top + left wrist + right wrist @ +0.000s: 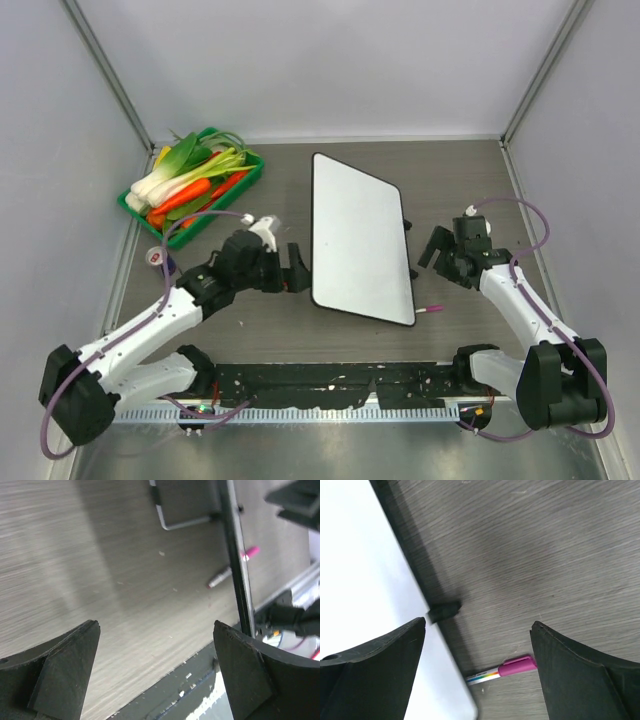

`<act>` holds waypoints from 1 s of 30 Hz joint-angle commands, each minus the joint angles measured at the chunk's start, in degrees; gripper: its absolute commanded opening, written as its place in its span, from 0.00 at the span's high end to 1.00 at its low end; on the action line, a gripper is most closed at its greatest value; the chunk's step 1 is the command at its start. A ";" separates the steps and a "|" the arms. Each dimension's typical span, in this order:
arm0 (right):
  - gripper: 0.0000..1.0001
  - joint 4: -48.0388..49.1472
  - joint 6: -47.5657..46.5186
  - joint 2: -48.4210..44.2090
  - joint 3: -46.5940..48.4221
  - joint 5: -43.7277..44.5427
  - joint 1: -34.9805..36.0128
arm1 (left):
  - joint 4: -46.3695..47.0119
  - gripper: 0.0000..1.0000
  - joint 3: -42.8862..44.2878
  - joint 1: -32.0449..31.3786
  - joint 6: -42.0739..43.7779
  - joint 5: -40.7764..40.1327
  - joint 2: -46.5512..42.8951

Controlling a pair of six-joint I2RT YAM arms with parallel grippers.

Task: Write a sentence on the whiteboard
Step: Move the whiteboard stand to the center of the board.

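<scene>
Top external: whiteboard between left fingers and right fingers; both pairs apart.

The right gripper hangs with its jaws wide apart over the grey table. The whiteboard fills the left, glaring white, with a small black clip on its dark frame. Near its corner lies a pink-capped marker, possibly touching it.

Nothing legible anywhere — whiteboard seemingly blank.
</scene>
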 commanded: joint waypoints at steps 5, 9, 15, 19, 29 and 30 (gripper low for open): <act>0.12 -0.74 3.71 -0.77 -1.87 -5.60 0.37 | 0.53 0.00 8.92 -15.77 -1.17 -12.38 6.74; 0.12 -0.04 5.29 -0.60 -3.19 -5.16 1.60 | -6.84 0.00 8.21 -15.51 0.94 -23.89 1.75; 0.12 0.75 7.13 -1.91 -2.75 2.38 1.60 | -12.40 0.00 7.42 -13.84 2.35 -28.13 -8.19; 0.12 3.73 7.22 -1.13 -0.65 3.63 1.51 | -12.92 0.00 6.72 -13.84 1.65 -27.52 -11.36; 0.27 10.06 4.59 6.34 5.77 1.87 -2.26 | -12.66 0.00 6.89 -13.67 0.94 -26.11 -9.35; 0.30 10.50 4.06 7.83 5.77 1.78 -3.57 | -12.84 0.00 7.15 -13.75 1.03 -26.20 -9.08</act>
